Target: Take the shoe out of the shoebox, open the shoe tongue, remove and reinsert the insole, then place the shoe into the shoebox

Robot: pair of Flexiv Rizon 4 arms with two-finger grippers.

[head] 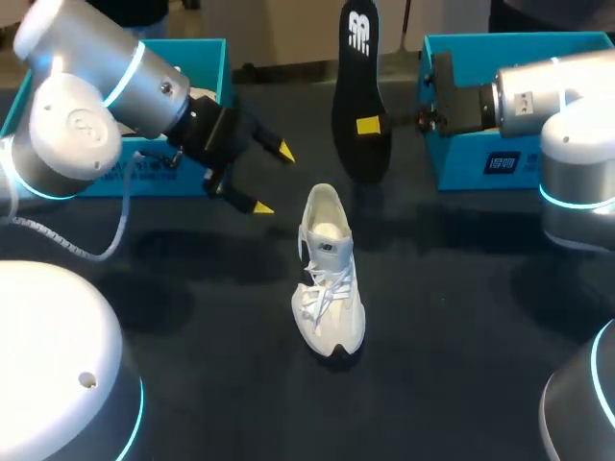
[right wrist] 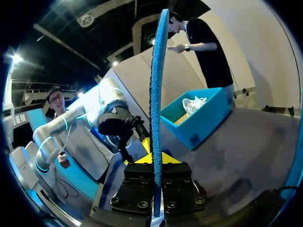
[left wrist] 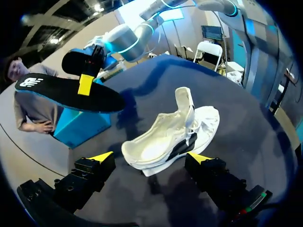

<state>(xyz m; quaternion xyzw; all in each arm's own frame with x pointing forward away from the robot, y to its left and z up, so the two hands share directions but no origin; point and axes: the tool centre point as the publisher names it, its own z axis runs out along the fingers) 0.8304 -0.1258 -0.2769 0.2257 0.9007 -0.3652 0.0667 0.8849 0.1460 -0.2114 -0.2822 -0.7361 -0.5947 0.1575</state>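
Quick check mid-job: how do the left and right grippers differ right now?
Left gripper is open; right gripper is shut. Left gripper holds nothing, and the white shoe sits ahead of its fingers, untouched; right gripper clamps the black insole. Left gripper tilts down toward the shoe; right gripper comes in sideways, holding the insole on end in the air. Both have yellow tips.

You were clearly in a robotics lab: left arm (head: 77, 125), right arm (head: 562, 91), dark table (head: 461, 298), teal shoeboxes (head: 207, 58) (head: 524, 43) along the far edge.
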